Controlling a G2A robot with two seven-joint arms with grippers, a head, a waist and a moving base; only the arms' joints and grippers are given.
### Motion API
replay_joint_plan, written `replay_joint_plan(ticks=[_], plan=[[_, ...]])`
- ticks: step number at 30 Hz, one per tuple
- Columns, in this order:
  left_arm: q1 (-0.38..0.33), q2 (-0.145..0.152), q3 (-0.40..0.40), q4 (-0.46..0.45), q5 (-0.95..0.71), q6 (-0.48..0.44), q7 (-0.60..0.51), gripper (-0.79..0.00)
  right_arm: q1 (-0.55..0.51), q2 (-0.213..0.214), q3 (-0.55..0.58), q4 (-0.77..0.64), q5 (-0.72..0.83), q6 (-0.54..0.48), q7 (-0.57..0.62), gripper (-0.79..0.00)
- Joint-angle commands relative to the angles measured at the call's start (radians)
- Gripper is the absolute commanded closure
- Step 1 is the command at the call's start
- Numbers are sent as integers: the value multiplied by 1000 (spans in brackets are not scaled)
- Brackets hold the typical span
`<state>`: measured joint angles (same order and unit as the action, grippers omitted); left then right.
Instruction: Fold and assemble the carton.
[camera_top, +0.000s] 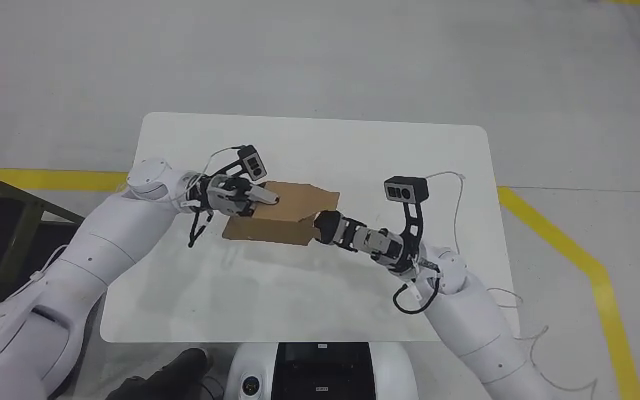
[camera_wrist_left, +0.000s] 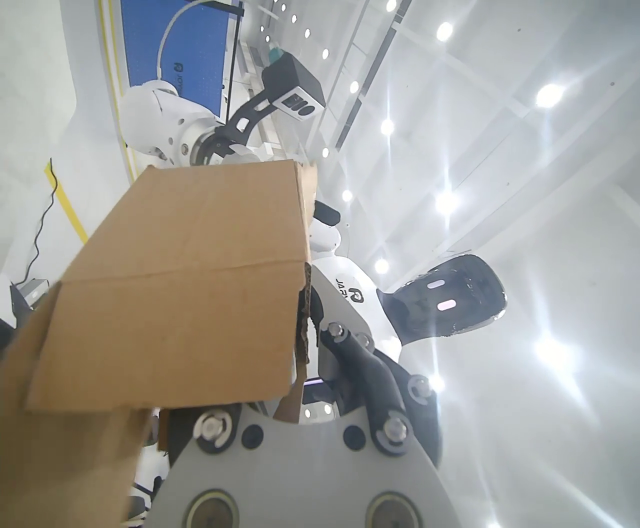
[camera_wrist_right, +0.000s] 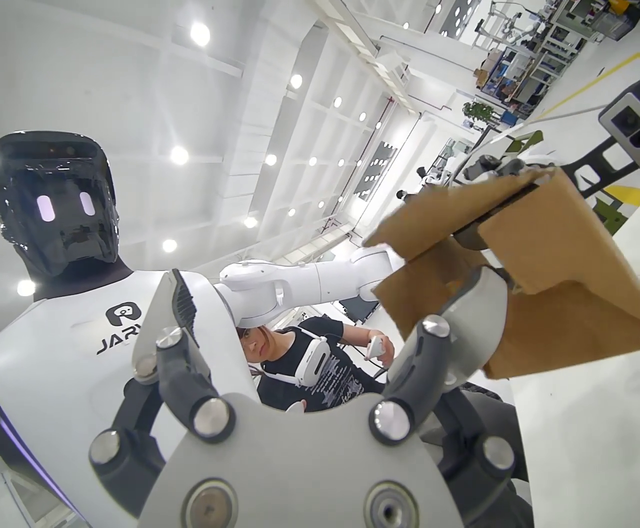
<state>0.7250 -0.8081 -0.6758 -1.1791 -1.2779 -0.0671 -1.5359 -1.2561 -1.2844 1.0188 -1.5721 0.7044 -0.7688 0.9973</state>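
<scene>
overhead, the opened-out brown carton (camera_top: 283, 212) sits over the middle of the white desk (camera_top: 400, 150), between the two arms. the left jaws are closed on the edge at their side; the right jaws meet the opposite edge. from the left wrist, a creased carton (camera_wrist_left: 190, 280) panel rises close before the camera. from the right wrist, the right jaws stand wide apart, one side against the carton (camera_wrist_right: 550, 280), clasping nothing.
</scene>
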Motion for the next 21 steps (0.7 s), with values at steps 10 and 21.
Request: replay_joint_plan(ticks=[10, 21], plan=[[-6, -16, -1, 32, -39, 8, 0, 0, -65, 12, 33, -106, -6, 46, -22, -785], [11, -23, -2, -15, -59, 24, 0, 0, -37, 4, 15, -65, -12, 48, -67, -785]])
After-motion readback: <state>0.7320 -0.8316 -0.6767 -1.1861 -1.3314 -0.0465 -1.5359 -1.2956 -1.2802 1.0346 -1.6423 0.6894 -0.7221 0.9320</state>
